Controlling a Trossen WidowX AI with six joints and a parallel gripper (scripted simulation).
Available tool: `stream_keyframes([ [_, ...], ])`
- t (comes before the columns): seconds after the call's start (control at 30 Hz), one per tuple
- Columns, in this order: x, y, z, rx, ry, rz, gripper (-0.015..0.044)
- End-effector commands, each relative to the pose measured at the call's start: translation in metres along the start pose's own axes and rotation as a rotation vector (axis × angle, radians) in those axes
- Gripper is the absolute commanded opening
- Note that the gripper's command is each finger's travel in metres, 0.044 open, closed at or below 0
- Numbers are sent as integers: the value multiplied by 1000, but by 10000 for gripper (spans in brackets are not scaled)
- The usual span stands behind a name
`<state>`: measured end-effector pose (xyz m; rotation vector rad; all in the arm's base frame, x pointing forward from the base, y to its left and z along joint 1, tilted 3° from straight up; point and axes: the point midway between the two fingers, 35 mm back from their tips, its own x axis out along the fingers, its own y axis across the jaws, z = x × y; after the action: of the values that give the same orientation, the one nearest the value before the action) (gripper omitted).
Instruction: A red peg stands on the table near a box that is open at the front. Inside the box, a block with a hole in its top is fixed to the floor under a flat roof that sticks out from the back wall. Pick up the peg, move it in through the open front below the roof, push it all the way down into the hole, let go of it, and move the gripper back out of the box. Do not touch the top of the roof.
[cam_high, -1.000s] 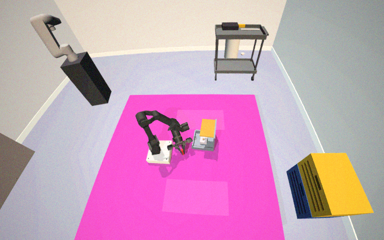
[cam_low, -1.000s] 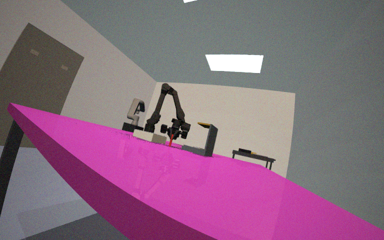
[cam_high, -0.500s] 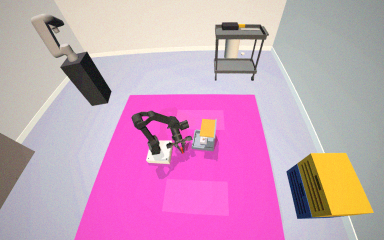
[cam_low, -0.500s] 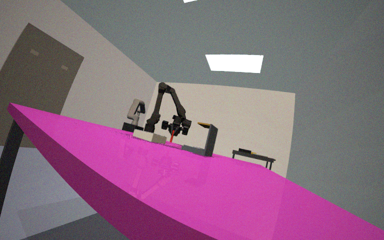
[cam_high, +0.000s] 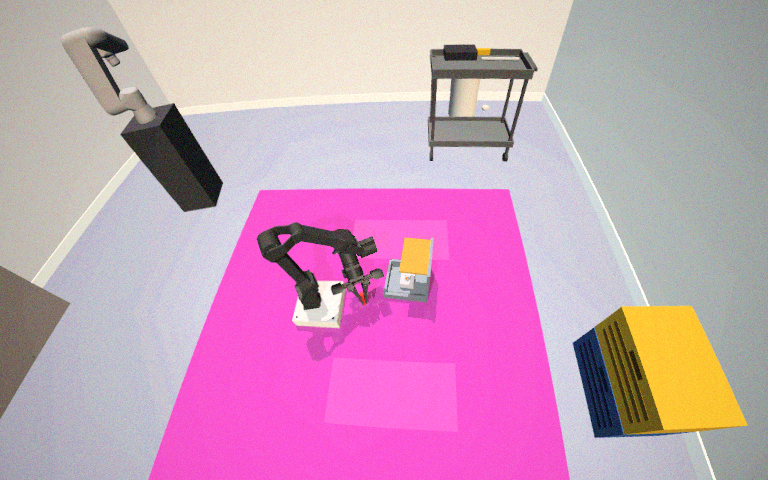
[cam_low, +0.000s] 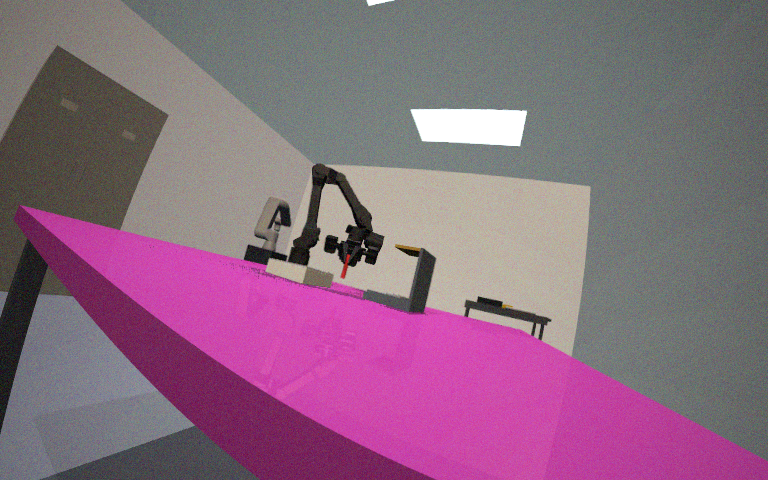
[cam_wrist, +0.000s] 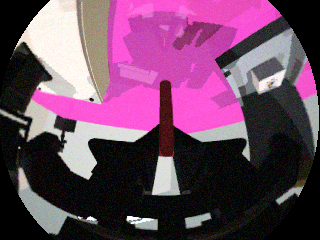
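Observation:
The red peg (cam_high: 363, 296) (cam_low: 344, 267) (cam_wrist: 166, 110) is held between the fingertips of my gripper (cam_high: 363, 300) (cam_low: 347, 259) (cam_wrist: 164, 127), which is shut on it. The peg hangs below the fingers, its lower end a little above the table in the exterior view; it leans slightly there. The grey box (cam_high: 420, 291) (cam_low: 423, 283) (cam_wrist: 235, 52) stands to the right of the gripper, apart from it. Inside is the pale block (cam_high: 406, 281) (cam_wrist: 266, 80), its hole showing small. The orange roof (cam_high: 416, 255) (cam_low: 407, 249) sticks out from the tall back wall, above part of the box.
The arm's white base (cam_high: 317, 316) (cam_low: 294, 271) (cam_wrist: 60, 45) stands left of the gripper, on the pink table (cam_high: 283, 396) (cam_low: 254, 339). A low grey rim runs around part of the box. The cart (cam_high: 470, 131) and the yellow cabinet (cam_high: 673, 367) stand away from the table.

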<state>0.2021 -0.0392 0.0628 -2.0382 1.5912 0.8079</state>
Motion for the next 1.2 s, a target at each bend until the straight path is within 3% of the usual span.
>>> stream_keyframes([
  [0.0,-2,-7,2,-18,-14,-28,0],
  [1.17,-23,-82,30,-307,-68,-363,0],
])
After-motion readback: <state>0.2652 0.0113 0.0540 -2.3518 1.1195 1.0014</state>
